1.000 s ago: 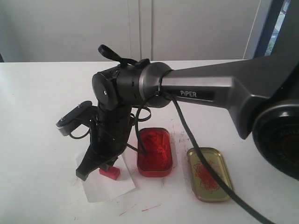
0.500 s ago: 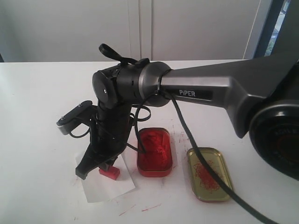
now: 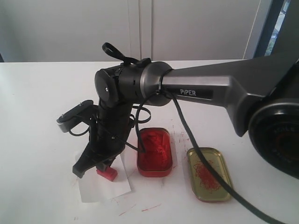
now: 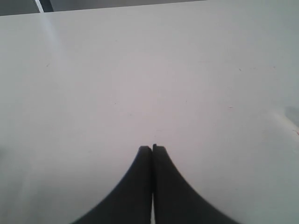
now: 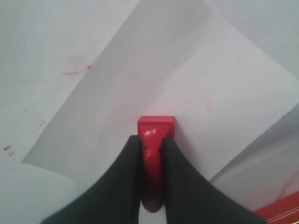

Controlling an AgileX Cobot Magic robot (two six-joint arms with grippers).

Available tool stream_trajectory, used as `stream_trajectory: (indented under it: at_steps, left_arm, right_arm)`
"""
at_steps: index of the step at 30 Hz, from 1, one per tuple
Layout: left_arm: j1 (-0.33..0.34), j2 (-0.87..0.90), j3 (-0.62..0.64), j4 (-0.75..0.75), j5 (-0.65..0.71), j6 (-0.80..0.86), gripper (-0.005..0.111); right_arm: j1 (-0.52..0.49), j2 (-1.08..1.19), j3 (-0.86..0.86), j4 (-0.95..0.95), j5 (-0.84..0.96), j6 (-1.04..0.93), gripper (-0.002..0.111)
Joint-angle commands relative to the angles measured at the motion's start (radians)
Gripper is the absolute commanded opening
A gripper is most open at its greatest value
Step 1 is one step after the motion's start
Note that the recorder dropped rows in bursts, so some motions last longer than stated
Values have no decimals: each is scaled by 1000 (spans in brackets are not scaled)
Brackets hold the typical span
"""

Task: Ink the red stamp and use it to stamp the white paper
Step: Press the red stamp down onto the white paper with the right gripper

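My right gripper (image 3: 103, 169) reaches across to the left of the table and is shut on the stem of the red stamp (image 3: 107, 174). In the right wrist view the black fingers (image 5: 131, 158) clamp the stem, and the stamp's square base (image 5: 156, 126) points down at the white paper (image 5: 187, 84). The white paper (image 3: 105, 186) lies flat under the stamp; whether the base touches it I cannot tell. My left gripper (image 4: 152, 148) is shut on nothing over bare white table, apart from all of this.
An open red ink tin (image 3: 154, 151) stands just right of the paper, and its corner (image 5: 285, 212) shows in the right wrist view. A gold lid smeared red (image 3: 209, 174) lies further right. Red ink marks (image 3: 149, 206) spot the table (image 3: 37, 93).
My right gripper has shifted slightly left with the stamp. The paper under it has turned and slid a little to the left.
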Motion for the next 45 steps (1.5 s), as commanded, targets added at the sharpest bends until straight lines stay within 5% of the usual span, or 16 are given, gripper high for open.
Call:
stream_trajectory:
  at_steps: [1, 45]
  left_arm:
    - [1, -3, 5, -1, 2, 0, 0]
    - [1, -3, 5, -1, 2, 0, 0]
  right_arm:
    - [7, 63, 26, 17, 14, -12, 0]
    - [7, 74, 20, -51, 18, -12, 0]
